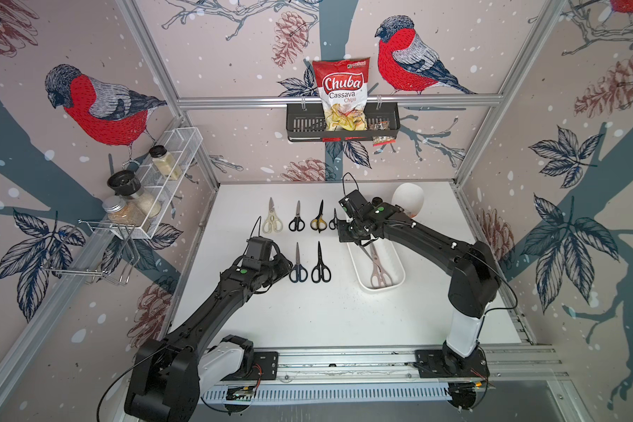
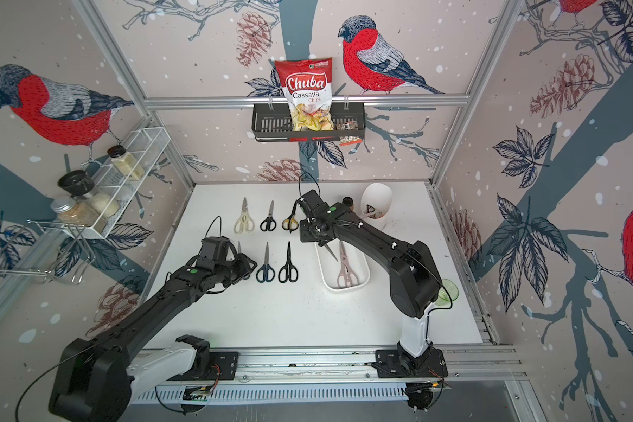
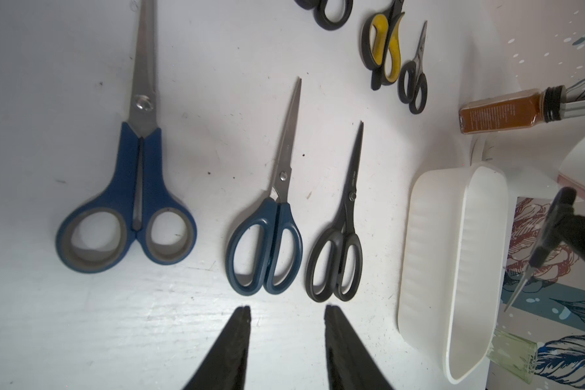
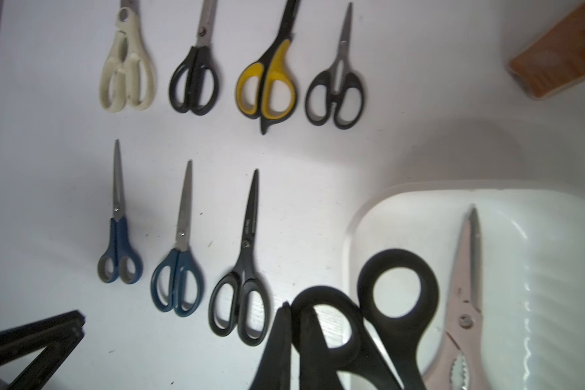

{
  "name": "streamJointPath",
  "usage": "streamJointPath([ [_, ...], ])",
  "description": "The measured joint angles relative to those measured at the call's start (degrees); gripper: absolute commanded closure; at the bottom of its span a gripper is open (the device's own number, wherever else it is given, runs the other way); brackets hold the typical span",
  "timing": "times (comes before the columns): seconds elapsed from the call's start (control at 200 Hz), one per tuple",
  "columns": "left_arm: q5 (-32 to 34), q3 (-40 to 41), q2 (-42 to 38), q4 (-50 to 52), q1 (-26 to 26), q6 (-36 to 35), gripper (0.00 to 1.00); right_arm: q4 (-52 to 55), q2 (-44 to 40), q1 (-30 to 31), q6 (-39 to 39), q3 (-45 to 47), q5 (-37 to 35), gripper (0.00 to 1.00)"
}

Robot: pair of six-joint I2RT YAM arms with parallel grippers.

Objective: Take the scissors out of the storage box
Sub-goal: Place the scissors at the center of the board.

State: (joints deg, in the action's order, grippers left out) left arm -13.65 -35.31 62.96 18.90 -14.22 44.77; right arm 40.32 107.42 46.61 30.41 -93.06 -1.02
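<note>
My right gripper (image 4: 298,309) is shut on one handle ring of a black-handled pair of scissors (image 4: 399,283), which hangs blade-down (image 1: 367,253) over the far end of the white storage box (image 1: 394,261). A pinkish-beige pair (image 1: 378,272) lies inside the box. Several pairs lie in two rows on the table to its left, among them a cream pair (image 1: 272,223), a black-and-yellow pair (image 1: 318,221) and a dark blue pair (image 1: 298,269). My left gripper (image 3: 287,309) hovers open and empty just short of the near row's handles, beside a blue-and-grey pair (image 3: 132,216).
A tall white cup (image 1: 410,199) and a brown spice bottle (image 3: 507,113) stand behind the box. A green glass (image 2: 448,290) sits near the right arm's base. A wire rack (image 1: 169,175) with jars hangs on the left wall, and a black basket (image 1: 300,126) with a chips bag on the back rail.
</note>
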Motion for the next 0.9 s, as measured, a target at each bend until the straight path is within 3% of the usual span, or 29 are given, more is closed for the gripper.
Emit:
streamJointPath([
  [0.16,-3.37,-0.72,0.15,-0.09,7.96,-2.82,0.58,-0.28,3.43,6.73,-0.09,-2.19,1.22,1.00],
  [0.395,-7.02,-2.64,0.63,1.73,14.71,-7.76,0.58,-0.92,5.27,15.78,-3.82,-0.94,2.75,1.00],
  [0.59,-8.83,-2.64,0.39,2.82,15.80,-9.16,0.58,-0.90,5.81,22.36,-6.88,2.97,2.73,1.00],
  [0.9,-9.05,-1.33,-2.47,4.96,15.89,-10.75,0.58,-5.27,5.66,26.75,-9.35,11.02,2.51,1.00],
])
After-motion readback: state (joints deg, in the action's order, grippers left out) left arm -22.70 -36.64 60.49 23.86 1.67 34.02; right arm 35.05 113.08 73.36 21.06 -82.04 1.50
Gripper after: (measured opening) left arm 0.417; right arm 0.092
